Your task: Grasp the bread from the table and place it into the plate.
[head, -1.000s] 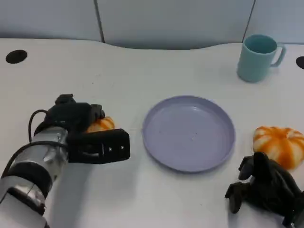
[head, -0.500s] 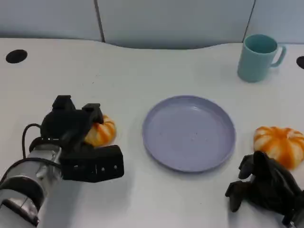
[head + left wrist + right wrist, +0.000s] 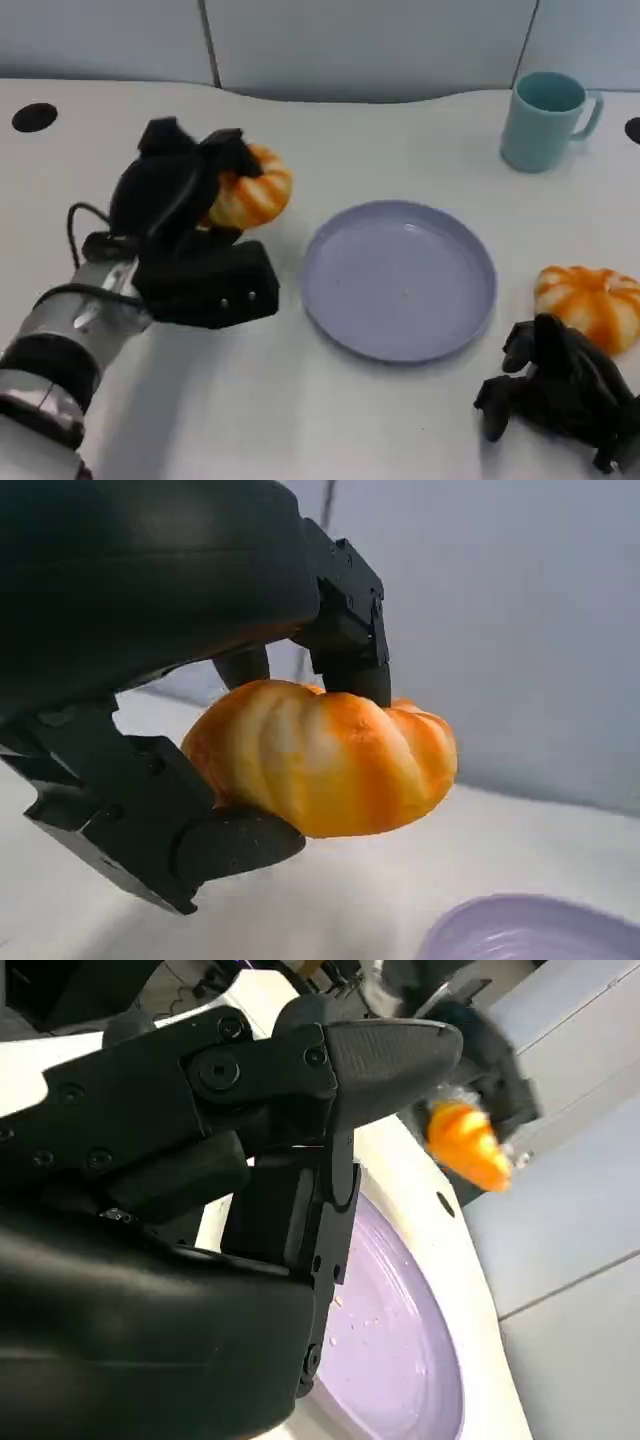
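Spanning the whole head view, a white table (image 3: 330,130) meets a grey panelled wall along its far edge, with a dark round hole (image 3: 34,118) near the far left corner. Round lilac plastic plate (image 3: 399,280): centre of table, bare, open tabletop on all sides; the right wrist view shows its rim (image 3: 400,1340) from low beside the hand. Left hand (image 3: 185,190), black, on a silver forearm: raised left of the plate, fingers pinching the task's orange-and-white ridged bread roll (image 3: 250,190). The left wrist view adds what the head view hides: the roll (image 3: 325,758) is clamped between fingers (image 3: 345,630) above and a thumb below, clear of the table surface, the plate edge (image 3: 530,930) nearby. Right hand (image 3: 560,395), black: resting at the near right edge of the table, fingers curled in, holding nothing. Second orange-and-white ridged roll (image 3: 590,305): on the table just beyond the right hand, right of the plate, apart from its rim. Teal ceramic mug (image 3: 545,120): upright at far right, well apart from the plate.
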Robot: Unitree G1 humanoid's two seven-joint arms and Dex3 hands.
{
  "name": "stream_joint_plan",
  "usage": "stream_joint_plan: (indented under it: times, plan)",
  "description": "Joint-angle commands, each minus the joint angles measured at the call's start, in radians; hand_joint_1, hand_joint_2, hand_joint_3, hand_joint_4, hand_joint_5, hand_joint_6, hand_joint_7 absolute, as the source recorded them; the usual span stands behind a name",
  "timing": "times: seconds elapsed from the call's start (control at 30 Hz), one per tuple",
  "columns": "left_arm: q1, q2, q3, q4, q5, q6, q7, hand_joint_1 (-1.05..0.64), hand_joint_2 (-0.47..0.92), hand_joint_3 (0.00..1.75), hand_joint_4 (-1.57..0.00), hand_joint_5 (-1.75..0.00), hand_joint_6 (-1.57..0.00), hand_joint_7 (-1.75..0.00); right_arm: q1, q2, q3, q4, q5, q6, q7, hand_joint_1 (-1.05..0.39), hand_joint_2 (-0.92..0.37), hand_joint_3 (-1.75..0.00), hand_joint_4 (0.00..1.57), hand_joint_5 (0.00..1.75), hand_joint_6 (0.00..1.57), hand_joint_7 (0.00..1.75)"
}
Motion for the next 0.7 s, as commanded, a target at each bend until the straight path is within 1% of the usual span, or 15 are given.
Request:
stream_joint_plan:
  times: [0.03, 0.07, 0.1, 0.13, 0.2, 0.27, 0.3, 0.33, 0.53, 0.57, 0.6, 0.63, 0.7]
  plan:
    - [-0.005, -0.014, 0.006, -0.038, -0.014, -0.027, -0.020, -0.19, 0.56, 1.08, -0.68, -1.74, -0.54, -1.50, 0.010, -0.012, -0.006, 0.015, -0.001, 0.000, -0.010, -0.51, -0.92, -0.30, 1.57, 0.73, 1.57, 0.49]
    - [-0.009, -0.033, 0.007, -0.061, -0.026, -0.046, -0.041, -0.17, 0.43, 1.29, -0.84, -1.74, -0.66, -1.65, 0.011, -0.010, -0.007, 0.014, 0.000, 0.003, -0.012, -0.52, -0.92, -0.29, 1.57, 0.73, 1.57, 0.49]
    - [-0.013, -0.050, 0.006, -0.081, -0.033, -0.060, -0.060, -0.17, 0.38, 1.38, -0.90, -1.74, -0.71, -1.70, 0.011, -0.009, -0.007, 0.013, 0.002, 0.005, -0.012, -0.53, -0.92, -0.28, 1.57, 0.73, 1.57, 0.49]
    - [-0.019, -0.063, 0.003, -0.092, -0.038, -0.073, -0.079, -0.17, 0.36, 1.43, -0.94, -1.75, -0.74, -1.72, 0.012, -0.007, -0.005, 0.011, 0.000, 0.005, -0.016, -0.53, -0.92, -0.28, 1.57, 0.73, 1.57, 0.48]
    - [-0.021, -0.071, 0.002, -0.101, -0.039, -0.081, -0.098, -0.15, 0.33, 1.48, -0.95, -1.75, -0.75, -1.74, 0.013, -0.006, -0.003, 0.009, -0.002, 0.004, -0.020, -0.53, -0.92, -0.27, 1.57, 0.73, 1.57, 0.48]
    - [-0.031, -0.084, -0.009, -0.103, -0.026, -0.097, -0.110, -0.15, 0.32, 1.49, -0.95, -1.75, -0.75, -1.74, 0.013, -0.007, -0.001, 0.005, -0.004, 0.009, -0.024, -0.53, -0.92, -0.27, 1.57, 0.73, 1.57, 0.49]
    - [-0.039, -0.094, -0.019, -0.102, -0.015, -0.107, -0.115, -0.19, 0.37, 1.49, -0.97, -1.75, -0.79, -1.75, 0.013, -0.007, 0.001, 0.002, -0.005, 0.014, -0.027, -0.54, -0.92, -0.27, 1.57, 0.74, 1.57, 0.49]
    - [-0.045, -0.100, -0.027, -0.100, -0.009, -0.115, -0.119, -0.21, 0.38, 1.49, -0.98, -1.75, -0.81, -1.75, 0.014, -0.007, 0.002, 0.000, -0.006, 0.017, -0.029, -0.54, -0.92, -0.27, 1.57, 0.74, 1.57, 0.49]
    - [-0.051, -0.105, -0.028, -0.091, -0.002, -0.125, -0.119, -0.23, 0.41, 1.48, -0.99, -1.75, -0.82, -1.75, 0.016, -0.007, 0.003, -0.006, -0.005, 0.023, -0.032, -0.54, -0.92, -0.27, 1.57, 0.74, 1.57, 0.49]
    - [-0.069, -0.133, -0.058, -0.069, 0.020, -0.132, -0.138, -0.23, 0.41, 1.48, -0.99, -1.75, -0.82, -1.75, 0.017, -0.004, 0.002, -0.004, -0.002, 0.015, -0.024, -0.54, -0.92, -0.27, 1.57, 0.74, 1.57, 0.49]
    - [-0.082, -0.155, -0.081, -0.052, 0.036, -0.138, -0.151, -0.30, 0.44, 1.43, -1.03, -1.75, -0.83, -1.75, 0.018, -0.001, 0.002, -0.003, 0.001, 0.009, -0.017, -0.52, -0.92, -0.30, 1.57, 0.71, 1.57, 0.46]
    - [-0.094, -0.176, -0.105, -0.030, 0.051, -0.142, -0.167, -0.32, 0.45, 1.41, -1.04, -1.75, -0.83, -1.75, 0.023, 0.002, 0.002, -0.009, 0.002, 0.007, -0.016, -0.51, -0.92, -0.31, 1.57, 0.70, 1.57, 0.45]
    - [-0.105, -0.194, -0.126, -0.003, 0.063, -0.147, -0.178, -0.36, 0.47, 1.41, -1.07, -1.75, -0.85, -1.75, 0.028, 0.005, 0.004, -0.016, 0.002, 0.007, -0.017, -0.50, -0.92, -0.32, 1.57, 0.69, 1.57, 0.44]
